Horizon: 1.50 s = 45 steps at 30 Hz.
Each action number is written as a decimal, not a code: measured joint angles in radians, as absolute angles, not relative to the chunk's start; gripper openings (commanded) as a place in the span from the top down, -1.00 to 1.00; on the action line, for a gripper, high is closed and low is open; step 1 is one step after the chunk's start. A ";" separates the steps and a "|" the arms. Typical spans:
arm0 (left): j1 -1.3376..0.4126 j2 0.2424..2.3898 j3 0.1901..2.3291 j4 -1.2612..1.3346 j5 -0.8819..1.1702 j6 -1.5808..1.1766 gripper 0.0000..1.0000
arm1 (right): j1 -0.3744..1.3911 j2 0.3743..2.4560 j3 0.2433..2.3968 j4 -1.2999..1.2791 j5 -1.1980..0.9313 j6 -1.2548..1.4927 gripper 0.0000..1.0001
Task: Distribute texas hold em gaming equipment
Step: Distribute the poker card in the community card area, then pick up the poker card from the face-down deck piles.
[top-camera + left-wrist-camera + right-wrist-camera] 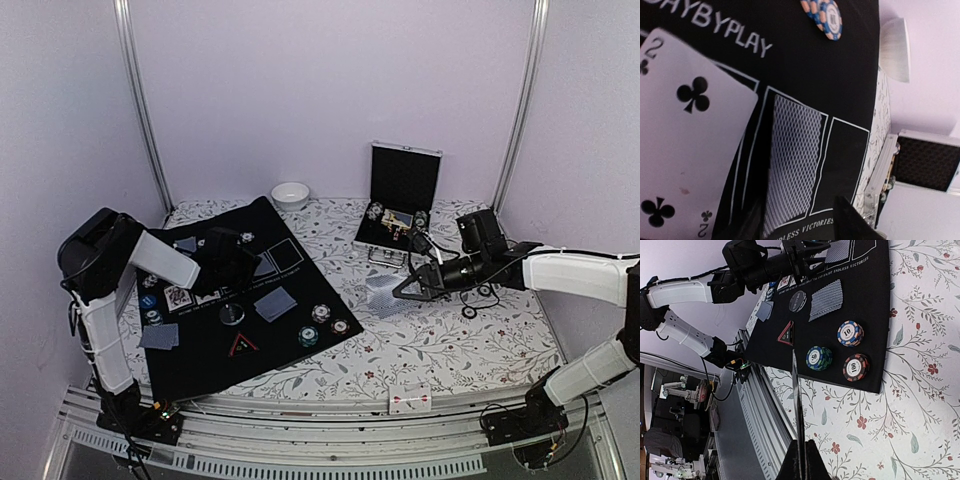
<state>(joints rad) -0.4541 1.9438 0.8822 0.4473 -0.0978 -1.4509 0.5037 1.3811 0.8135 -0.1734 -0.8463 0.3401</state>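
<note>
left gripper (pixel 795 224) sits low over the black mat (pixel 805 65), fingers apart. i see a face-down card (pixel 792 160) lying flat in a printed box, its near end reaching between them, not held. the two of clubs (pixel 685 135) lies face up just beside it. nearer the front of the mat, the triangular marker (pixel 786 333) and three chip stacks (pixel 819 358) sit near the edge. right gripper (pixel 799 447) hangs over the floral cloth (pixel 920 405) beside the mat, clamped on a playing card (pixel 795 400) i see edge-on.
</note>
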 measured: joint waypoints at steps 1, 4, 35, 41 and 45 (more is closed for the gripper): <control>-0.458 1.943 0.886 0.433 -0.099 -1.448 -0.30 | 0.504 1.380 0.814 -0.174 -0.846 0.340 0.96; -0.471 1.928 0.906 0.388 -0.109 -1.436 -0.63 | 0.504 1.377 0.817 -0.178 -0.846 0.340 0.96; -0.865 1.396 0.905 0.335 0.720 -0.187 -0.43 | 0.609 1.308 0.897 -0.089 -0.955 0.276 0.95; -0.863 1.445 0.876 0.449 0.719 -0.291 -0.02 | 0.625 1.308 0.897 -0.036 -0.971 0.284 0.95; -0.864 1.538 0.845 0.603 0.729 -0.424 0.19 | 0.629 1.308 0.897 0.000 -0.979 0.297 0.95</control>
